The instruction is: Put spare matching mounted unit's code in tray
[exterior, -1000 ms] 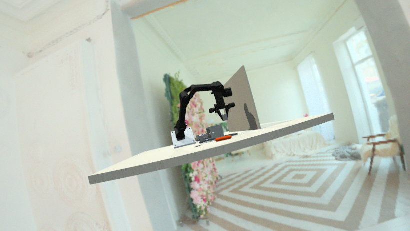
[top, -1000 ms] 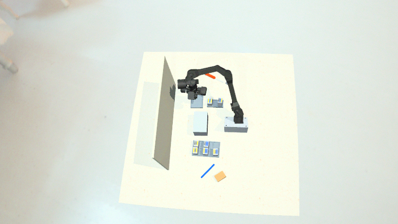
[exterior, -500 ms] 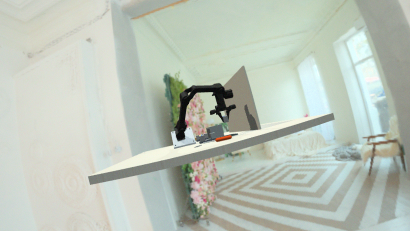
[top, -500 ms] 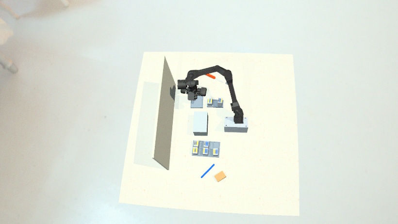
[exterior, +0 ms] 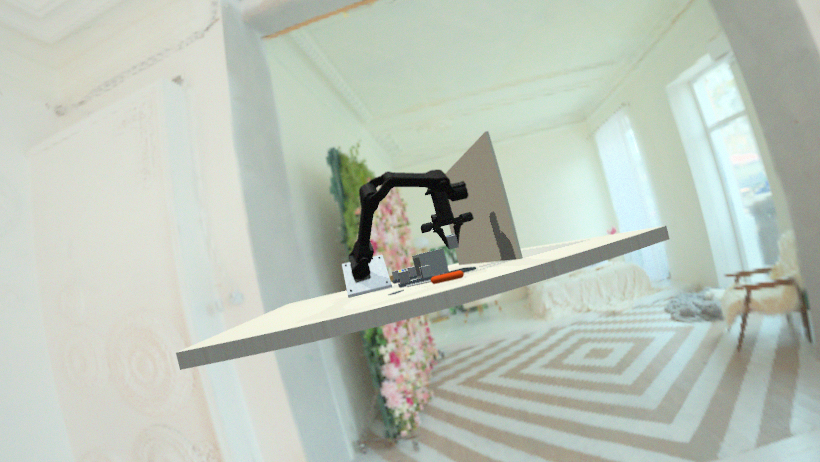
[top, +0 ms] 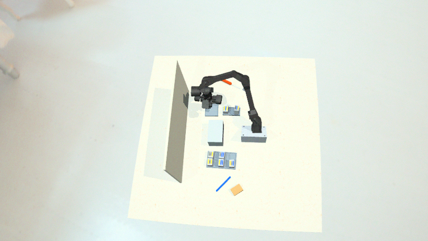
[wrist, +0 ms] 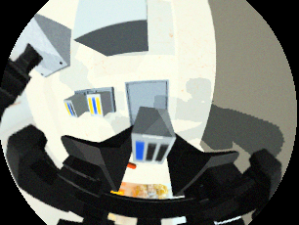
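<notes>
My gripper is shut on a grey unit whose label shows one blue and two black bars, and holds it in the air. In the wrist view the unit overlaps the near edge of the flat grey tray. A small holder beside the tray bears two units with blue and yellow bars, one nearer the tray, the other farther. A larger rack holds several labelled units. Which unit is the mounted one, and its code, I cannot tell.
A tall panel stands beside the gripper. A grey box stands between tray and rack. An orange-handled screwdriver, a blue stick and an orange block lie on the table.
</notes>
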You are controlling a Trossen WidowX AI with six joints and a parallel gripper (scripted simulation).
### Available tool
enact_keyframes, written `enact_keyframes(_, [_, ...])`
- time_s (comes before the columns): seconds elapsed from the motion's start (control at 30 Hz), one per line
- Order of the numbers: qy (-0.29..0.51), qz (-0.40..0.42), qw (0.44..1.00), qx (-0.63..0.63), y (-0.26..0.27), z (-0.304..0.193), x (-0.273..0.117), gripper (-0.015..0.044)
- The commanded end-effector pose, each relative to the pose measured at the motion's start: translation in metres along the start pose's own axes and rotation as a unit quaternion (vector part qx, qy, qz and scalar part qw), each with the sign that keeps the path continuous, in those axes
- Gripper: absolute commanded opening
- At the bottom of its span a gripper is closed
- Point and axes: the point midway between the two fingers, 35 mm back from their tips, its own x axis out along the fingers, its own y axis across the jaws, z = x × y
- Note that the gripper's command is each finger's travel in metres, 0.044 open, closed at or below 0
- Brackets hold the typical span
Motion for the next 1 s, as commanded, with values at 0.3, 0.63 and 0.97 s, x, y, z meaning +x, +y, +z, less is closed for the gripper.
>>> enact_keyframes(0.3, [-0.003, 0.001, 1.000, -0.002, 0.000, 0.002, 0.010, 0.0000])
enact_keyframes(0.63, [-0.004, 0.002, 1.000, -0.002, 0.000, 0.001, 0.019, 0.0000])
enact_keyframes(0.97, [-0.005, 0.003, 1.000, -0.002, 0.001, 0.001, 0.027, 0.0000])
